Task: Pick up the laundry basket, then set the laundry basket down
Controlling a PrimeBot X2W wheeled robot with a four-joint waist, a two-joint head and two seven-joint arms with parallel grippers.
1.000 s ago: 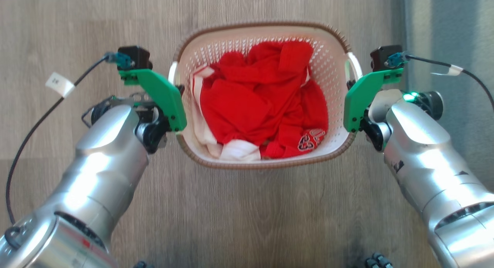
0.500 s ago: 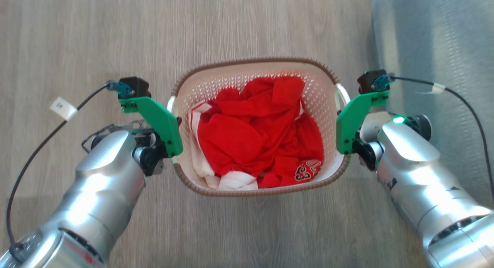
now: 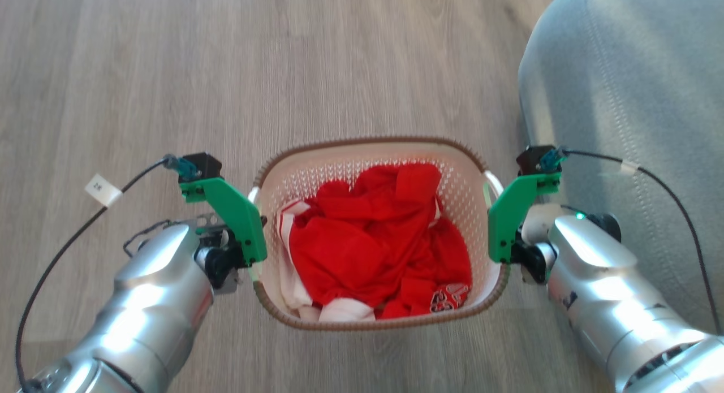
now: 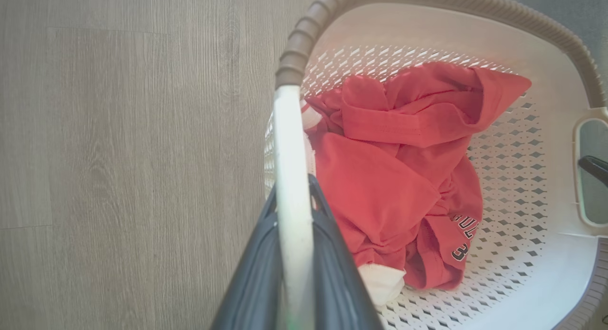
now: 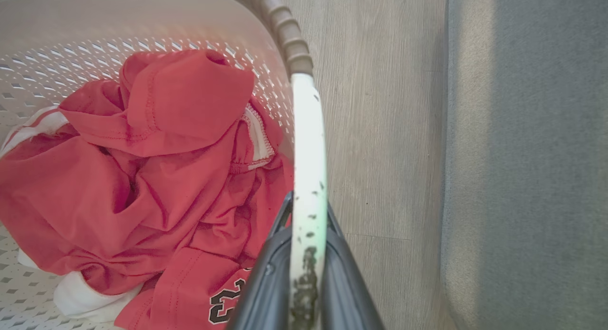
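Head view: the laundry basket (image 3: 339, 172) sits square between both arms, wooden floor (image 3: 169, 70) all around, red clothes (image 3: 373, 251) heaped inside, grey upholstery (image 3: 622, 87) off to its right. Left wrist view: the left gripper (image 4: 294, 202) is pinching the white left handle (image 4: 289, 140). Right wrist view, same story: the right gripper (image 5: 308, 204) is clamped on the right handle (image 5: 308, 140). Basket touching the floor? No.
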